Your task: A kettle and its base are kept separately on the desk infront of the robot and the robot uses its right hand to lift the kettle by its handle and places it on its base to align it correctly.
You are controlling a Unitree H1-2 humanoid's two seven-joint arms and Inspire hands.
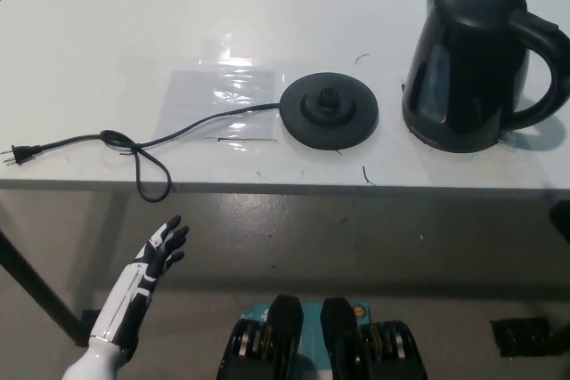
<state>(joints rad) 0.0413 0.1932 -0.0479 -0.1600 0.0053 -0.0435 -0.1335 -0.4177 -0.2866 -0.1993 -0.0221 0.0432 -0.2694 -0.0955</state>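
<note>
The black kettle point(476, 60) stands upright on the white desk point(107, 33) at the right, its handle point(545, 68) turned to the right edge of the picture. Its round black base point(329, 110) lies apart, to the left of the kettle near the desk's middle. My black right hand point(562, 220) is out of the picture, past the right edge. My white left hand point(157, 252) rests open at the lower left, below the desk edge, holding nothing.
The base's black cord point(147, 144) runs left across the desk, loops over the front edge and ends in a plug point(20, 155). A clear plastic sheet point(223, 100) lies left of the base.
</note>
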